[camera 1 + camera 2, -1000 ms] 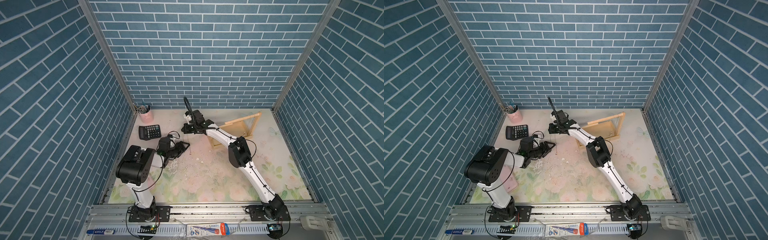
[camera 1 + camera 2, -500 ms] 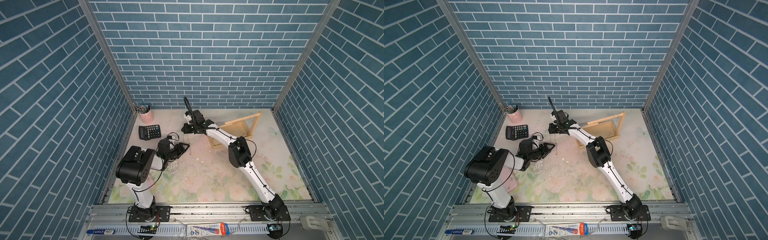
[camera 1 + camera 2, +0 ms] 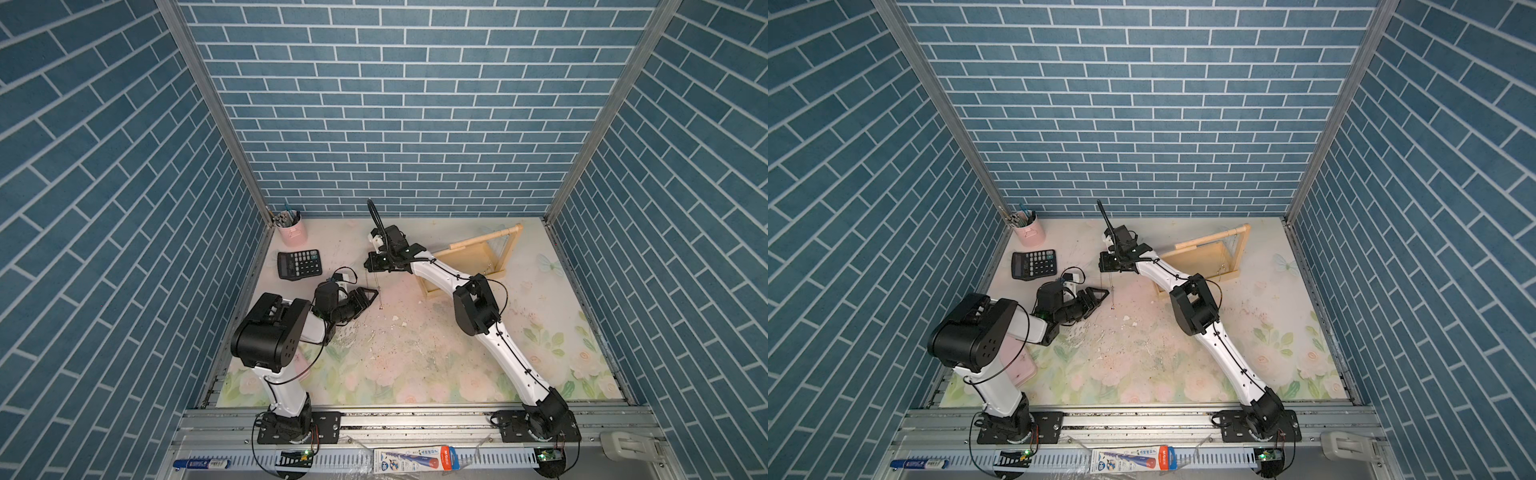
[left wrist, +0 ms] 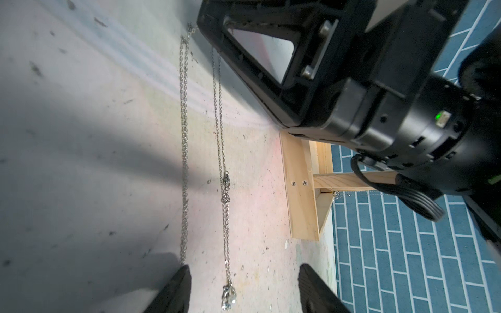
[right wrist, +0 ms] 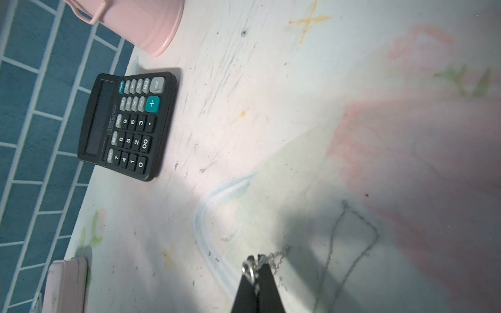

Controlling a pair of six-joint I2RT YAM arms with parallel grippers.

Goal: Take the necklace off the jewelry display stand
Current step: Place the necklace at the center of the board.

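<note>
The necklace [image 3: 376, 282] is a thin silver chain with a small pendant [image 4: 228, 295]. It hangs in two strands [image 4: 221, 135] from my right gripper [image 3: 370, 266], which is shut on the chain's top [image 5: 273, 258]. The chain is apart from the pale wooden jewelry display stand [image 3: 473, 259], to its left in both top views [image 3: 1204, 257]. My left gripper [image 3: 372, 295] is low over the mat and open. The pendant lies on the mat near its fingertips [image 4: 184, 273] without touching them. The right gripper [image 5: 257, 257] is pinched tight.
A black calculator [image 3: 299, 264] and a pink pen cup [image 3: 291, 230] stand at the back left. A pink flat case [image 3: 1017, 365] lies under my left arm. White crumbs [image 3: 395, 318] dot the floral mat. Another thin chain [image 4: 352, 193] hangs on the stand.
</note>
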